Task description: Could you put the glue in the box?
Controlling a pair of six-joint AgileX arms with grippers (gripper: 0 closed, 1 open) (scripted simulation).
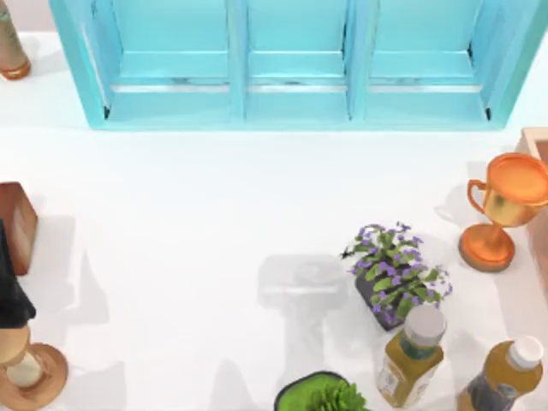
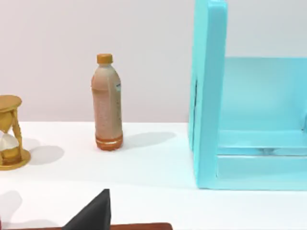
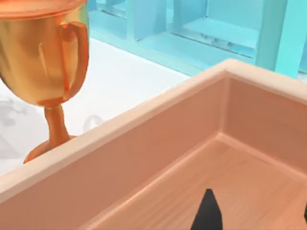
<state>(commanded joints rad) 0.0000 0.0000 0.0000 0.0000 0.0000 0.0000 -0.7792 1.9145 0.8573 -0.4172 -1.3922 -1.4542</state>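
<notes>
Top view: glue not located; box (image 1: pixel 295 107) at the far edge, long axis left to right.
Glue's place, long axis and nearer arm: cannot tell; judgement: find it before any reach; left gripper (image 2: pixel 96 213) low over the counter (image 1: pixel 188 214) at the left, beside a brown block (image 1: pixel 15 224); right gripper (image 3: pixel 207 218) inside a wooden tray (image 3: pixel 144 143) at the right edge; open or closed: cannot tell for either. Count: one box, three compartments; two amber juice bottles (image 1: pixel 413 355) near right; one brown bottle (image 2: pixel 107 103) far left; one trophy (image 1: pixel 501 210); one hourglass (image 1: pixel 30 368); two potted plants (image 1: pixel 396 274).
</notes>
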